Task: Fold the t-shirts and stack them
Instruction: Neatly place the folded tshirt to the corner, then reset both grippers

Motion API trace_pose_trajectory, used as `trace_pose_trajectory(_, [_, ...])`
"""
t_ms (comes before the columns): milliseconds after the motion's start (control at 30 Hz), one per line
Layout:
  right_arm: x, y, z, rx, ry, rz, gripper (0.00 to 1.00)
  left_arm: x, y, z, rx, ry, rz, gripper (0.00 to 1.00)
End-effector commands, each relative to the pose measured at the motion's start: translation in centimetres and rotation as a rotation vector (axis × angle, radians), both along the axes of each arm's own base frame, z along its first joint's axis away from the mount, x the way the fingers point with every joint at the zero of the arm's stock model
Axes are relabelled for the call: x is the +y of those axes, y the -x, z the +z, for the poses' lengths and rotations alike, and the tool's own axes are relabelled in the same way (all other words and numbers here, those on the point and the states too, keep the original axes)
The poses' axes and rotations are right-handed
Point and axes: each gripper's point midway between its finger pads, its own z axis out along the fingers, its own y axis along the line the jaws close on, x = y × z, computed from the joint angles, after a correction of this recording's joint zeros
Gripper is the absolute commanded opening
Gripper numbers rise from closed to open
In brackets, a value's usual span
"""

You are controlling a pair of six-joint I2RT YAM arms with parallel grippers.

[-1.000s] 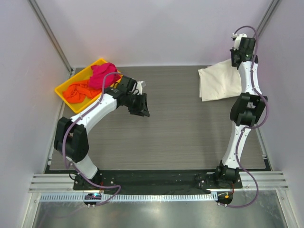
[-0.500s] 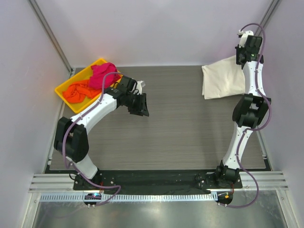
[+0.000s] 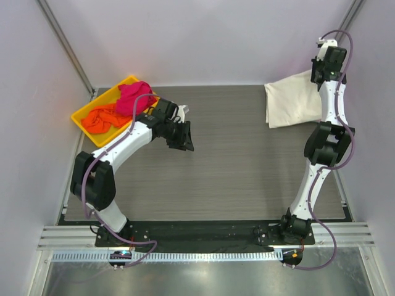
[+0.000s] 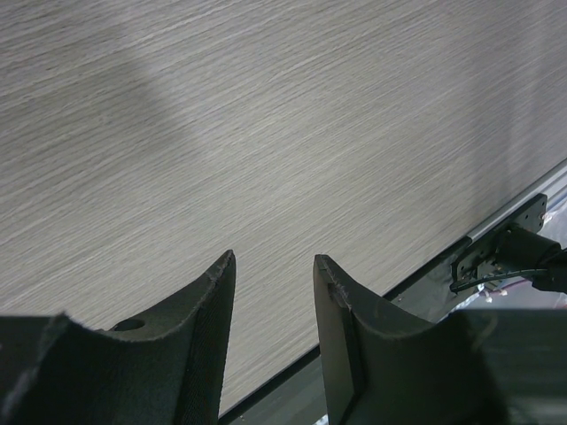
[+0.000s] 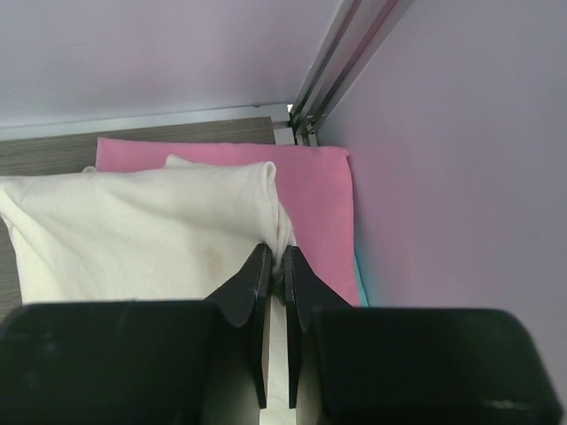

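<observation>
A folded cream-white t-shirt (image 3: 290, 102) hangs from my right gripper (image 3: 322, 75) at the far right corner. The right gripper (image 5: 277, 257) is shut on the cream shirt's (image 5: 151, 221) edge. Under it a folded pink t-shirt (image 5: 314, 190) lies flat in the corner, with a thin teal edge (image 5: 361, 282) beneath it. A magenta t-shirt (image 3: 133, 97) and an orange t-shirt (image 3: 100, 117) lie crumpled in the yellow tray (image 3: 83, 113). My left gripper (image 3: 184, 137) is open and empty above the table; its fingers (image 4: 199, 301) frame bare table.
The yellow tray sits at the far left corner. Purple walls close the back and right sides, with a metal post (image 5: 341, 53) in the right corner. The table's near edge and a black bracket (image 4: 496, 257) show in the left wrist view.
My right gripper has moved right and farther back toward the corner, carrying the cream-white shirt with it. The left arm has not moved.
</observation>
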Motion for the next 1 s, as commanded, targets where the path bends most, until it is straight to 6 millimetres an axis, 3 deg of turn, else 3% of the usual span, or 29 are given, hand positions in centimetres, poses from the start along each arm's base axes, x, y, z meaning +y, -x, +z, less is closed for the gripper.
trace_pose_trajectory(0, [-3.3,-1.2,6.2,-0.236,0.016,-0.068,0.01,-0.3,-1.0,0.8,-0.028,0.012,0.001,0.42])
trace_pose_trajectory(67, [-4.3,-1.9,5.2,-0.254,-0.010,-0.076,0.04,-0.4,-1.0,0.8,-0.023,0.007,-0.001,0.43])
trace_pose_trajectory(100, [-5.0,-2.4,3.2,-0.231,-0.019,-0.083,0.05,-0.4,-1.2,1.2,-0.030,0.011,-0.001,0.43])
trace_pose_trajectory(133, [-5.3,-2.8,2.5,-0.235,-0.017,-0.086,0.07,-0.4,-1.2,1.3,-0.031,0.005,-0.002,0.43])
trace_pose_trajectory(233, [-6.1,-4.1,-0.5,-0.221,-0.018,-0.098,0.29,-0.4,-1.6,1.7,-0.038,0.001,0.001,0.44])
trace_pose_trajectory(367, [-6.3,-4.5,-0.5,-0.229,-0.029,-0.107,0.58,-0.7,-1.4,1.7,-0.025,0.019,-0.005,0.45])
trace_pose_trajectory(433, [-6.0,-4.1,1.4,-0.259,-0.041,-0.109,0.62,-0.6,-1.2,2.0,-0.037,0.022,-0.004,0.45])
trace_pose_trajectory(467, [-5.8,-3.7,1.2,-0.251,-0.055,-0.114,0.68,-0.5,-1.1,2.2,-0.046,0.022,-0.003,0.46])
trace_pose_trajectory(500, [-5.2,-3.1,3.4,-0.284,-0.074,-0.114,0.73,-0.4,-1.1,2.4,-0.054,0.021,0.001,0.46])
trace_pose_trajectory(567, [-4.0,-2.1,3.9,-0.276,-0.115,-0.111,0.84,-0.3,-0.9,3.3,-0.074,0.031,0.001,0.46])
trace_pose_trajectory(600, [-3.3,-1.1,6.5,-0.311,-0.124,-0.108,0.86,-0.3,-1.0,3.7,-0.085,0.039,0.003,0.46])
trace_pose_trajectory(667, [-1.3,0.1,6.3,-0.286,-0.186,-0.111,0.90,-0.4,-1.2,5.4,-0.122,0.062,0.002,0.46])
trace_pose_trajectory(700, [-0.2,1.3,8.7,-0.319,-0.223,-0.120,0.94,-0.5,-1.4,6.0,-0.138,0.073,0.008,0.46])
trace_pose_trajectory(767, [1.6,3.2,7.6,-0.275,-0.366,-0.195,0.96,-0.7,-1.9,7.7,-0.183,0.117,0.023,0.46])
trace_pose_trajectory(800, [3.1,4.9,9.7,-0.299,-0.419,-0.200,1.00,-0.9,-2.3,8.5,-0.207,0.149,0.038,0.46])
trace_pose_trajectory(833, [4.3,6.3,8.7,-0.253,-0.492,-0.235,1.00,-0.9,-2.8,9.1,-0.225,0.166,0.059,0.46])
trace_pose_trajectory(867, [6.9,7.2,7.2,-0.206,-0.632,-0.208,1.00,-0.8,-3.2,10.1,-0.258,0.183,0.077,0.46])
trace_pose_trajectory(900, [9.8,9.0,8.5,-0.187,-0.658,-0.168,1.00,-0.8,-3.8,11.6,-0.294,0.205,0.102,0.46])
trace_pose_trajectory(967, [12.6,11.6,7.3,-0.103,-0.653,-0.177,1.00,-1.1,-3.9,13.5,-0.323,0.235,0.100,0.47])
